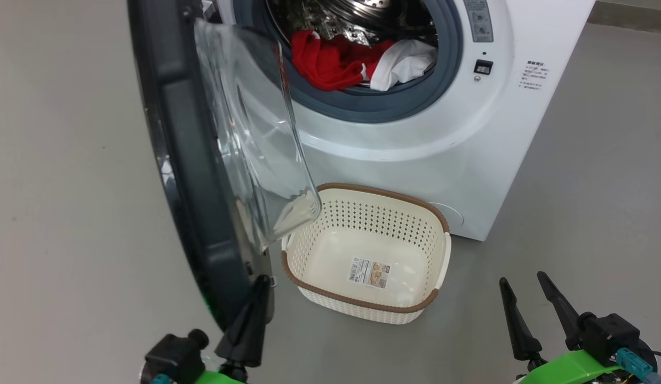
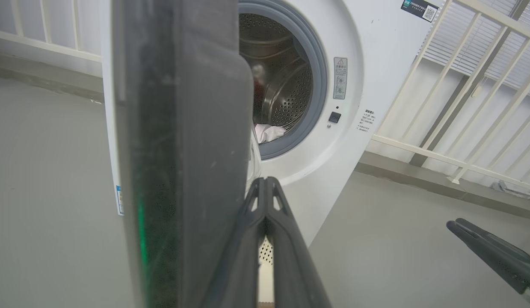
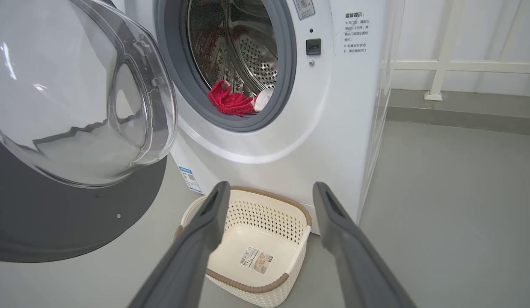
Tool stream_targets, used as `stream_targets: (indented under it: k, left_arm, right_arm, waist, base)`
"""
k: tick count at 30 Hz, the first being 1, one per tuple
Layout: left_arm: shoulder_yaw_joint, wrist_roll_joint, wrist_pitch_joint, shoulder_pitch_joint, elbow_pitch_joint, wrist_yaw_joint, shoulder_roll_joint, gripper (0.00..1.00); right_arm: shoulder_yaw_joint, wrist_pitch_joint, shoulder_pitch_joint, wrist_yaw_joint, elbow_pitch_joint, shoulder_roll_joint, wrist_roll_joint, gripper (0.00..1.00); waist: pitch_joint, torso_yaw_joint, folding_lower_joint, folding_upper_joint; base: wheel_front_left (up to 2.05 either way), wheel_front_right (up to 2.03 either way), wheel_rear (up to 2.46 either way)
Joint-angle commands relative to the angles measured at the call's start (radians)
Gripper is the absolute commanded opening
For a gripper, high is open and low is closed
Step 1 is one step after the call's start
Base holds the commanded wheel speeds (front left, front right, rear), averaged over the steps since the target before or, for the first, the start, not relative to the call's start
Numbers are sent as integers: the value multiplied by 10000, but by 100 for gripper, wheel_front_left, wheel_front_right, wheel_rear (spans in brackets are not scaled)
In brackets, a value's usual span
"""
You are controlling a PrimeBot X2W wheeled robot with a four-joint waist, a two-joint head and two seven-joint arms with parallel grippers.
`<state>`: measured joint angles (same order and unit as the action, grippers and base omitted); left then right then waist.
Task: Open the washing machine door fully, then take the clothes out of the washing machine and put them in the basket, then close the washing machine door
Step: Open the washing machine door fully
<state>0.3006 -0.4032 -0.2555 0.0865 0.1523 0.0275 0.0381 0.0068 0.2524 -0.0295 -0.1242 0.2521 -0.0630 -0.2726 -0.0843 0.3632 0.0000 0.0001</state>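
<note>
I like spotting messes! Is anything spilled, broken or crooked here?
Nothing is spilled or broken. The only untidy bit is the white cloth. It droops out over the grey ring of the washing machine, next to the red garment. The basket stands upright, holding just a paper label.

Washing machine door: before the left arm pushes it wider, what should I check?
1. Door fully open: not ok, it stands roughly square to the washing machine.
2. Left end effector shut, by the door's lower rim: ok; contact: cannot tell.
3. Right end effector open, holding nothing: ok.
4. Basket empty, on the floor before the machine: ok.
5. Clothes lying at the opening, within view: ok.
</note>
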Motion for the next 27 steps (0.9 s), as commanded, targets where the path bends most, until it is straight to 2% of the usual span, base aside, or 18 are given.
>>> stream_targets:
  k: [1, 12, 27]
  left_arm:
    - [-692, 24, -63, 239, -180, -92, 121, 0]
    - [-2400, 446, -63, -58, -300, -171, 121, 0]
    - [-5823, 1339, -63, 956, 815, 394, 307, 0]
  right_arm:
    - [175, 93, 300, -65, -240, -54, 97, 100]
    - [260, 93, 316, -65, -222, -42, 84, 100]
    - [373, 93, 458, -65, -179, -164, 88, 100]
  waist:
    - [3, 49, 0, -1]
    - [-85, 205, 0, -1]
    - [-413, 69, 0, -1]
  base:
    - [0, 0, 0]
    - [0, 0, 0]
    - [0, 0, 0]
